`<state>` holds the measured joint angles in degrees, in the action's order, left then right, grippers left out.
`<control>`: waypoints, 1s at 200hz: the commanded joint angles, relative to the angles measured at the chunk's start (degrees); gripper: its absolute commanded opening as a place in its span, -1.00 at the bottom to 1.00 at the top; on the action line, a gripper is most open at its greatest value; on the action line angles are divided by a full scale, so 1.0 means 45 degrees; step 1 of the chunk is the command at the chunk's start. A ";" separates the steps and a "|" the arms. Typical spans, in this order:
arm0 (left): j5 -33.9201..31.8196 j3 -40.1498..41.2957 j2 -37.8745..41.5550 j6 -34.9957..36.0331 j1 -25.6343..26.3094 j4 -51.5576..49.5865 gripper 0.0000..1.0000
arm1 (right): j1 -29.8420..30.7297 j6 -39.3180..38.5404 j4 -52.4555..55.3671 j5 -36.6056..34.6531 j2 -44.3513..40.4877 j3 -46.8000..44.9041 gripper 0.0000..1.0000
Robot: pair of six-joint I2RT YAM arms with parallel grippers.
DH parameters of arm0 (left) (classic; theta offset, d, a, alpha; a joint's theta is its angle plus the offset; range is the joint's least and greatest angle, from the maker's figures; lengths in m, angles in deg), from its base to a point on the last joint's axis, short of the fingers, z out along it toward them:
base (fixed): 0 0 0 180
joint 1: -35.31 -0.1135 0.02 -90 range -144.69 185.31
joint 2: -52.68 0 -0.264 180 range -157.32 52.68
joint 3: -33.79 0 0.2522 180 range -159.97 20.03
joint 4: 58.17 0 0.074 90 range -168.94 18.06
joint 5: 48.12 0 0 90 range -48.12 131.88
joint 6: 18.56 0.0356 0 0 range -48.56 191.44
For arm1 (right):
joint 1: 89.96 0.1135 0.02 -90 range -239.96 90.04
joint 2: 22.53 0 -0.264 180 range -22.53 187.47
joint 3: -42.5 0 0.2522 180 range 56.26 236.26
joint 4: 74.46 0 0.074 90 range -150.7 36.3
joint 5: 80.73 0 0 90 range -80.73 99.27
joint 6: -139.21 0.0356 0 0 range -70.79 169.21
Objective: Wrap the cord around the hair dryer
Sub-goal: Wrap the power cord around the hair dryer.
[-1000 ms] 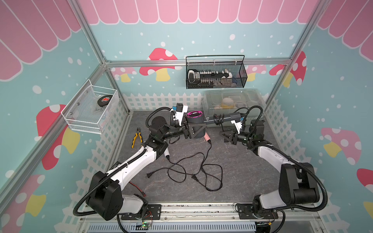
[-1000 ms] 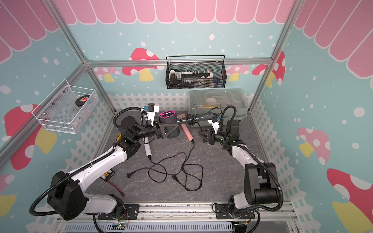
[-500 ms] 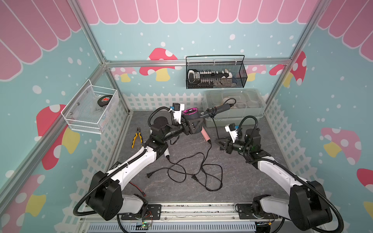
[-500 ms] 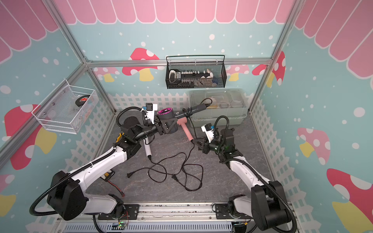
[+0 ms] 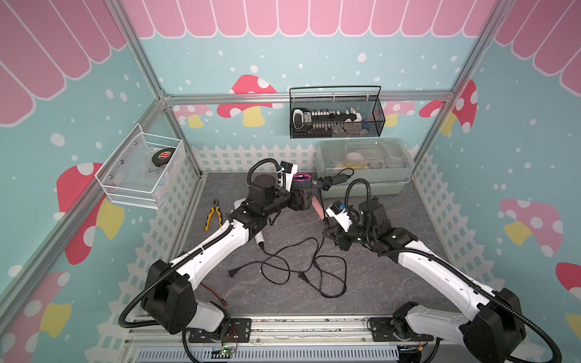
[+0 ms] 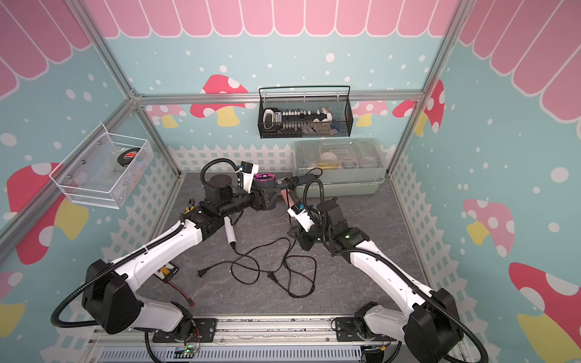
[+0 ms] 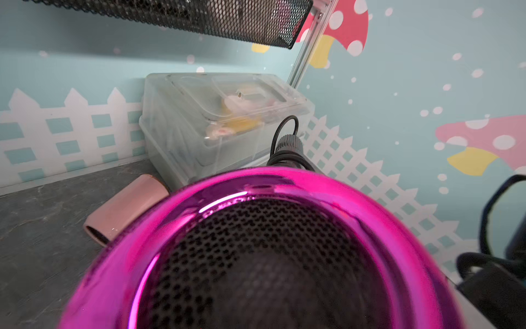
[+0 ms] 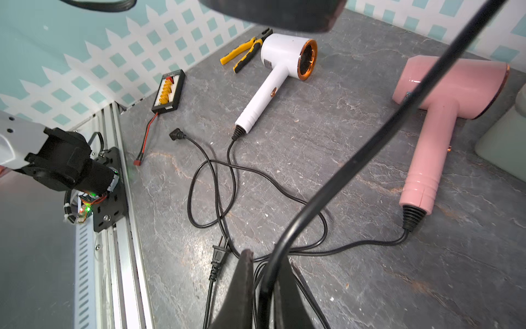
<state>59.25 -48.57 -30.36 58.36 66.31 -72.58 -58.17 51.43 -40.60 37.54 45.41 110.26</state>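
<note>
The hair dryer [image 7: 284, 185] has a mirror-glossy magenta metallic rim around a matt black perforated grille. Its cord [image 8: 355, 159] has a smooth black rubbery sheath. The tabletop [image 8: 370, 270] looks like matt grey stone, veined and slightly rough. The pink dryer [image 8: 455, 85] and white dryer [image 8: 281, 51] are smooth glossy plastic, and the white one is ringed in shiny copper-coloured metal. The wall basket [image 5: 336, 133] is black metal mesh. The box [image 5: 393, 179] is cloudy clear plastic.

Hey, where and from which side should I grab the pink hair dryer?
I'd take the pink hair dryer by the middle of its handle, coming straight down from above, jaws across the handle. It lies flat on its side; the handle is straight, narrow and bare, while the head is much wider.
</note>
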 commanded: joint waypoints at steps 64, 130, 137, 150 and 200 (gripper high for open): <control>-0.1008 -0.1007 0.0465 0.2959 0.0874 -0.3572 -1.00 | 0.0284 -0.3459 0.6530 -0.2425 0.0376 0.4966 -1.00; -0.0148 -0.0434 0.0973 0.3278 0.1584 -0.4137 -1.00 | -0.0221 -0.5024 0.6862 -0.3869 0.2153 0.7295 -1.00; 0.0032 -0.0349 0.1017 0.3278 0.1657 -0.4134 -1.00 | -0.0324 -0.5129 0.6843 -0.3880 0.2361 0.7482 -1.00; 0.0372 -0.0231 0.1052 0.3344 0.1833 -0.4149 -1.00 | -0.0531 -0.5320 0.6859 -0.3914 0.2772 0.7792 -1.00; 0.1512 -0.0188 0.1032 0.3429 0.2358 -0.4654 -1.00 | -0.1113 -0.5761 0.6842 -0.3651 0.4418 0.8491 -1.00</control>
<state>59.64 -49.47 -27.65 71.89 75.58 -94.13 -62.21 28.56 -9.85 20.82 62.13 146.56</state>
